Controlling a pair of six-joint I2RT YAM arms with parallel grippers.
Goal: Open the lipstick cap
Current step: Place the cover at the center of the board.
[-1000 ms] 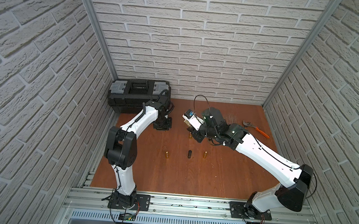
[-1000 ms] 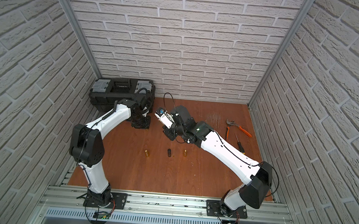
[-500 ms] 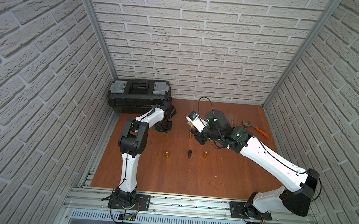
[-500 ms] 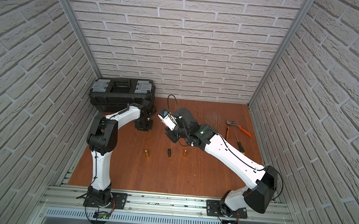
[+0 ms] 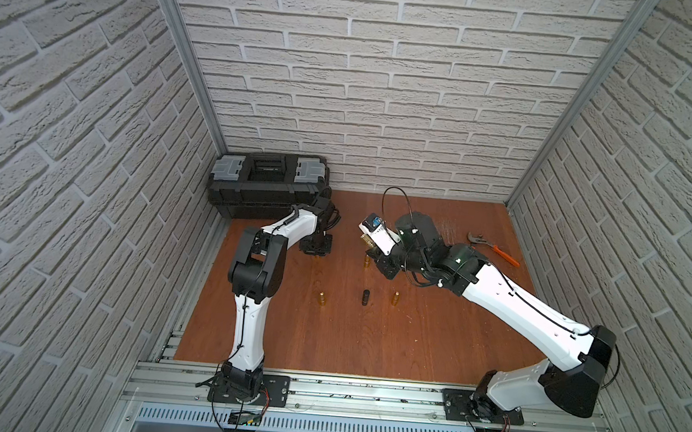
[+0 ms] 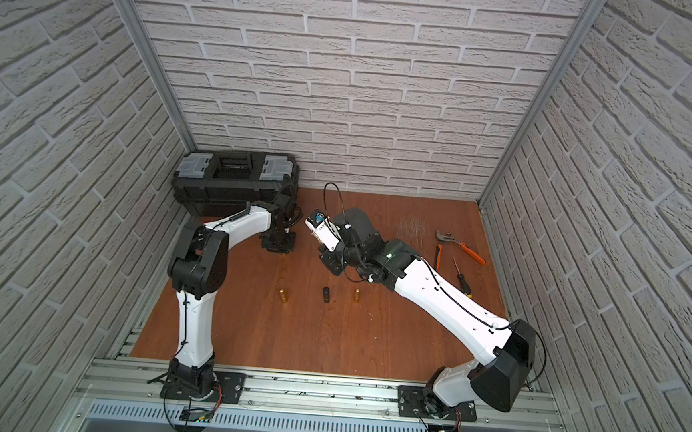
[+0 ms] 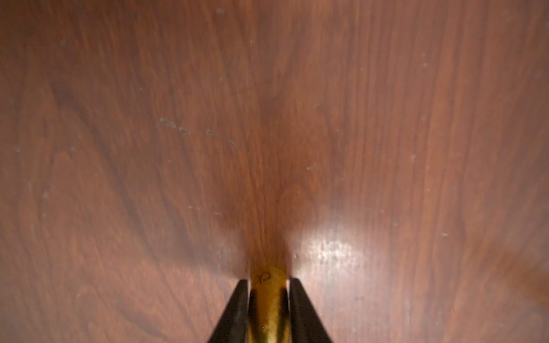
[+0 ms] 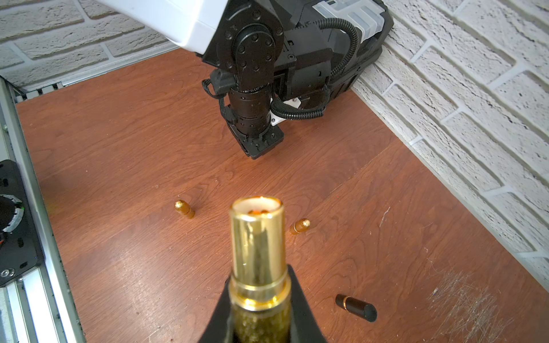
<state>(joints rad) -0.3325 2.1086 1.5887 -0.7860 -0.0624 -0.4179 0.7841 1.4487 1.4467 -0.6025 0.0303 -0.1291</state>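
My right gripper (image 8: 258,282) is shut on the glittery gold lipstick (image 8: 257,237), held above the table's middle. Its shiny inner tube is bare, with no cap on it. In the left wrist view the gold lipstick cap (image 7: 269,297) stands between the black fingers (image 7: 237,308) of my left gripper (image 7: 269,280), close over the wooden table (image 7: 178,148). A thin sliver of light shows on each side of the cap, so the jaws are slightly open. In a top view the left gripper (image 5: 315,250) points down just in front of the toolbox.
A black toolbox (image 5: 267,186) fills the back left corner. A black lipstick (image 5: 365,297) and small gold caps (image 5: 322,298) (image 5: 395,297) lie mid-table. Orange-handled pliers (image 5: 494,248) and a screwdriver (image 6: 462,281) lie at the back right. Brick walls close in three sides.
The left arm's elbow has swung in and forward while its gripper stayed by the toolbox. Its jaws have eased apart round the cap. The right gripper shifted slightly right, still holding the lipstick.
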